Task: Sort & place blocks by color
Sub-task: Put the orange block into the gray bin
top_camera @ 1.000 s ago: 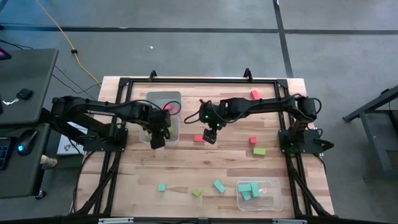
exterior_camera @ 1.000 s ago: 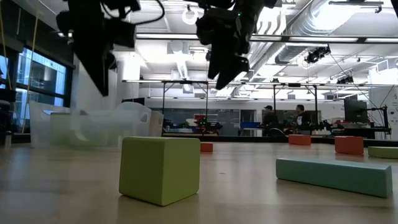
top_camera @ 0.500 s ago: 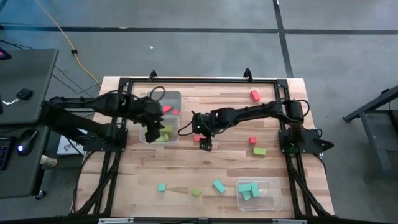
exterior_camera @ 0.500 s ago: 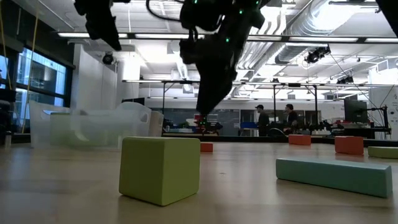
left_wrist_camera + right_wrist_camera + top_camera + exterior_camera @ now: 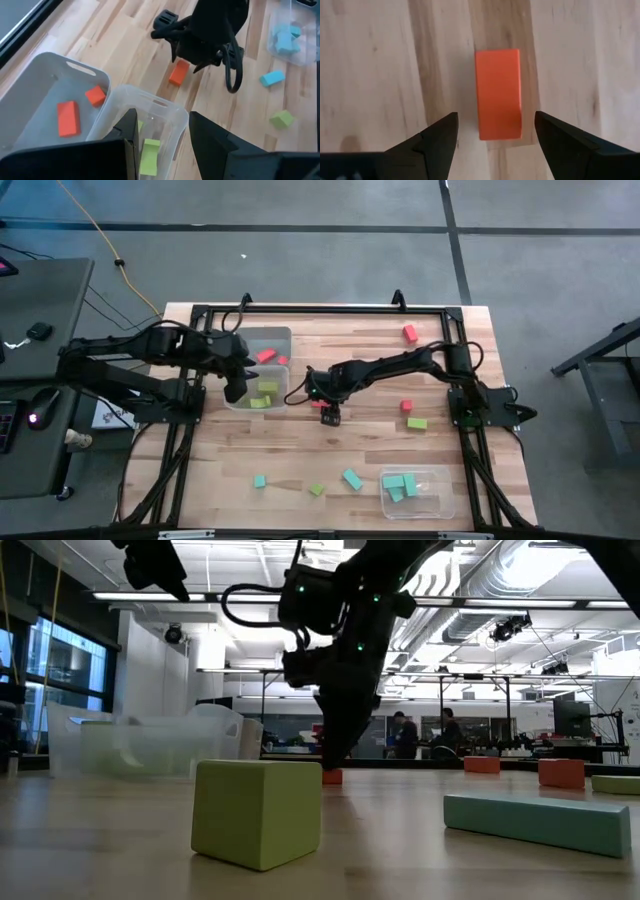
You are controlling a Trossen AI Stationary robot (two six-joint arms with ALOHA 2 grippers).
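Red is what matters here, but going left to right: the left claw (image 5: 236, 387) hangs above the two clear tubs at the table's (image 5: 300, 455) left-centre, over the lime tub (image 5: 150, 117). Its fingers are partly apart with nothing between them that I can see, and it's well away from the action. Through its wrist camera you can see two red blocks in the neighbouring red tub (image 5: 55, 75) and lime pieces in the one under it. Just to the right of those tubs is the red block (image 5: 498, 93), a short bar lying flat on the bare wood near the table's middle. The right claw (image 5: 330, 412) is straight over it, spread wide and holding nothing. In the right wrist view the bar sits between the two fingers, its long axis running along them, so the jaws would close across its narrow width. It looks a touch nearer one finger than the other, though not touching either. My guess is the next move is a straight drop and squeeze, with the right arm clearly the nearer one.
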